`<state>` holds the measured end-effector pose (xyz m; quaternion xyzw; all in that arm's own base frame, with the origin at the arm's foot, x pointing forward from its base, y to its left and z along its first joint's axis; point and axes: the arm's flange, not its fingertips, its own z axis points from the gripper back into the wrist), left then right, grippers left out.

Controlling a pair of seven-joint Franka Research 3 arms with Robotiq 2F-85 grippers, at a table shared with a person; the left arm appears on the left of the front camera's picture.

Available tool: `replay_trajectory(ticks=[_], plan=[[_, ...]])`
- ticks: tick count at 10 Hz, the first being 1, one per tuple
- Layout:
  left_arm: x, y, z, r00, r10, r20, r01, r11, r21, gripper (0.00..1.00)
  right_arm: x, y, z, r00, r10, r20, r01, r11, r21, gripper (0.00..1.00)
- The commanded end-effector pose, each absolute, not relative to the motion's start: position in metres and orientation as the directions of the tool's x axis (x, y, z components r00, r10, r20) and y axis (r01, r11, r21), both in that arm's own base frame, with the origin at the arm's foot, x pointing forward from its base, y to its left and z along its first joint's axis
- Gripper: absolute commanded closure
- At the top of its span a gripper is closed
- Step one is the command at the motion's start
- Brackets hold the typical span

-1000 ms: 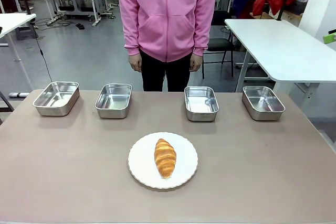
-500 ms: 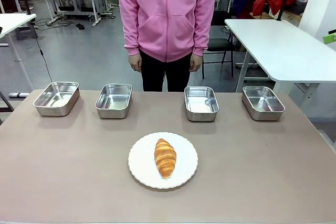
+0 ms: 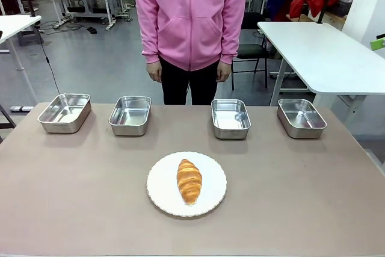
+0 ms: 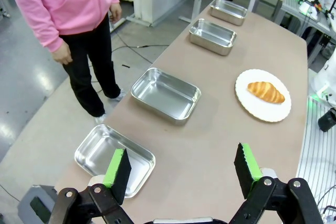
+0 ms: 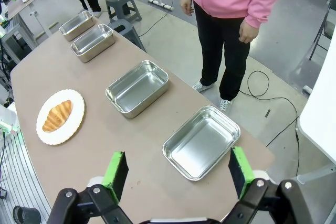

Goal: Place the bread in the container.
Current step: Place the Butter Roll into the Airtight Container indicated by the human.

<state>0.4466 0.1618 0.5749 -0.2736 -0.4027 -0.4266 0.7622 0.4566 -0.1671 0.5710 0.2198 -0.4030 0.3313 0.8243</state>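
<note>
In the front view, the bread [image 3: 189,181] lies lengthwise on a plate [image 3: 157,192] at the near middle of the surface [image 3: 301,197], well apart from four alike trays [image 3: 130,126] in a row along the far edge. The person stands behind them with hands [image 3: 155,71] hanging down, pointing at nothing. The first risk is therefore a wrong tray, since nothing marks which one is meant.

In the left wrist view, the left pincer [image 4: 182,166] hangs high over one end of the surface, jaws wide apart and empty, with the bread far off on its plate. Too hard a squeeze would likely crush the flaky crust, and too light a one could let it slip in carrying. A grip on a tapered end might make it swing or tear.

In the right wrist view, the right pincer [image 5: 177,171] is also wide open and empty, above the opposite end tray. If both arms reach for the middle, they could meet. A finger catching the plate's rim may push the plate, and a release over a shallow tray's rim could tip the bread onto the surface
</note>
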Motion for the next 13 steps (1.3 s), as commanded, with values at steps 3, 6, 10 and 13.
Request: replay_trajectory(ticks=[3, 6, 10, 13], plan=[[0.4453, 0.1611, 0.5759, 0.304, -0.427, 0.852, 0.876, 0.478, -0.073, 0.0, 0.4554, -0.166, 0.5732, 0.447, 0.366, 0.816, -0.728, 0.679, 0.094, 0.0], [0.4453, 0.1611, 0.5759, 0.304, -0.427, 0.852, 0.876, 0.478, -0.073, 0.0, 0.4554, -0.166, 0.5732, 0.447, 0.366, 0.816, -0.728, 0.679, 0.094, 0.0], [0.4453, 0.1611, 0.5759, 0.304, -0.427, 0.852, 0.876, 0.478, -0.073, 0.0, 0.4554, -0.166, 0.5732, 0.447, 0.366, 0.816, -0.728, 0.679, 0.094, 0.0], [0.4453, 0.1611, 0.5759, 0.304, -0.427, 0.852, 0.876, 0.478, -0.073, 0.0, 0.4554, -0.166, 0.5732, 0.447, 0.366, 0.816, -0.728, 0.679, 0.094, 0.0]])
